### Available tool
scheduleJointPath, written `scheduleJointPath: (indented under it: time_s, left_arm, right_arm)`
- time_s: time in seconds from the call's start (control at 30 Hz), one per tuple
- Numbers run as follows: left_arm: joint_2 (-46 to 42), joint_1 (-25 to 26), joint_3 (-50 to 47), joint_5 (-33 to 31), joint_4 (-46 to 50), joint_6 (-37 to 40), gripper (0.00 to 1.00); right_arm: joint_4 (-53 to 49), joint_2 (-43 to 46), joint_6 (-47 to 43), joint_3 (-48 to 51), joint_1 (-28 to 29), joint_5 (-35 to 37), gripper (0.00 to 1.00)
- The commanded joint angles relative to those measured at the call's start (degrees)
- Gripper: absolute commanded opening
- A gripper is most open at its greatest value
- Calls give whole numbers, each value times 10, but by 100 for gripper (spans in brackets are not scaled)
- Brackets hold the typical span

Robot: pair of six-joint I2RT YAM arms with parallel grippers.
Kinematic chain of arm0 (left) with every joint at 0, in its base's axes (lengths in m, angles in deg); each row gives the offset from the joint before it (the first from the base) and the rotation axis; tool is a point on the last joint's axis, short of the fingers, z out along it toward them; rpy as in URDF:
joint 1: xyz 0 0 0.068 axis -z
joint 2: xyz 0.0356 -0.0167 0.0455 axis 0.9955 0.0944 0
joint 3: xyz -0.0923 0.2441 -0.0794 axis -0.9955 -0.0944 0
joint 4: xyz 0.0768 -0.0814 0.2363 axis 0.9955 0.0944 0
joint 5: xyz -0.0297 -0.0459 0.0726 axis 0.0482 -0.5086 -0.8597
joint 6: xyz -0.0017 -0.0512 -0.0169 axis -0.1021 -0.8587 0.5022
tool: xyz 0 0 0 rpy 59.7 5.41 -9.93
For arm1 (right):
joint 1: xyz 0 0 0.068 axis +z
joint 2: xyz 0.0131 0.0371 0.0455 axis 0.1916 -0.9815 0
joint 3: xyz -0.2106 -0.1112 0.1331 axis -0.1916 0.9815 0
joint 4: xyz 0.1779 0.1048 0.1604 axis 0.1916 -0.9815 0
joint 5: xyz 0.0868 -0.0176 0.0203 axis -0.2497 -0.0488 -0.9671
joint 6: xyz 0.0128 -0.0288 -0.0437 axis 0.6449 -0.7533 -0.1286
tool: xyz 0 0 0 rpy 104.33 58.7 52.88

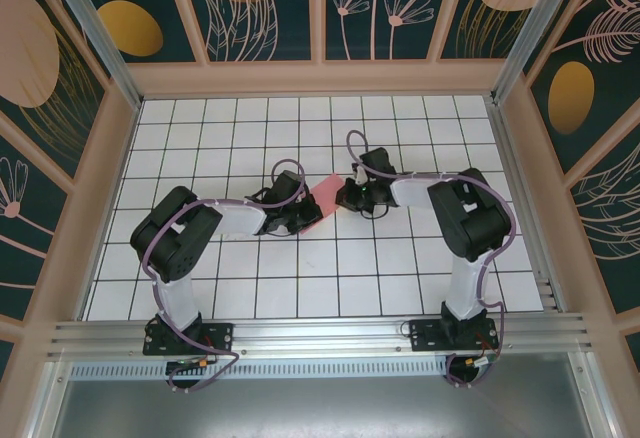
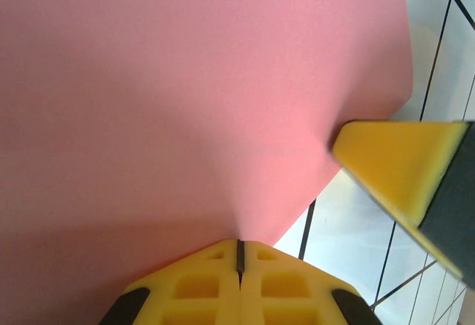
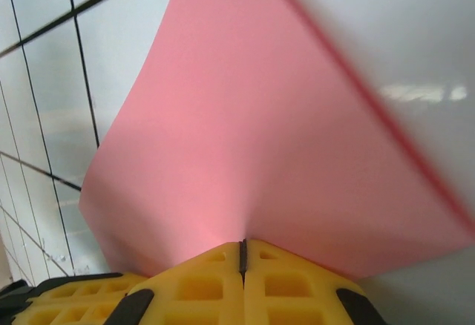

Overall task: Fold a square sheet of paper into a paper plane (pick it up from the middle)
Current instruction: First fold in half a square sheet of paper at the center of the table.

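The square sheet of paper [image 1: 327, 196] is pink-red and held just above the middle of the white gridded board [image 1: 250, 118], between the two arms. My left gripper [image 1: 306, 214] is shut on its near-left edge. In the left wrist view the yellow jaws [image 2: 240, 245] meet on the sheet [image 2: 185, 102], which puckers at the pinch. My right gripper [image 1: 346, 196] is shut on the same edge. In the right wrist view its gripper [image 3: 243, 245] pinches the sheet [image 3: 260, 139], which bows upward. The right gripper's yellow finger [image 2: 397, 169] touches the sheet's corner in the left wrist view.
Wooden-framed walls with dark floral panels [image 1: 260, 8] enclose the board on three sides. An aluminium rail [image 1: 320, 333] runs along the near edge by the arm bases. Bare grid tiles [image 3: 44, 117] lie under the sheet. The left gripper's yellow finger [image 3: 44, 303] shows low left in the right wrist view.
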Motion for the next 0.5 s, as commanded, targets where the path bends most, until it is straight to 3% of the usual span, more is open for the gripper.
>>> scheduleJointPath:
  time_s: [0.0, 0.23, 0.47]
  left_arm:
    - [7, 1, -15, -30, 84, 11, 0]
    - [3, 1, -18, -36, 85, 10, 0]
    - [7, 1, -12, -40, 85, 10, 0]
  right_arm:
    - [-8, -17, -28, -8, -31, 11, 0]
    - [-32, -31, -49, -53, -82, 23, 0]
    - [-23, 45, -52, -38, -47, -2, 0]
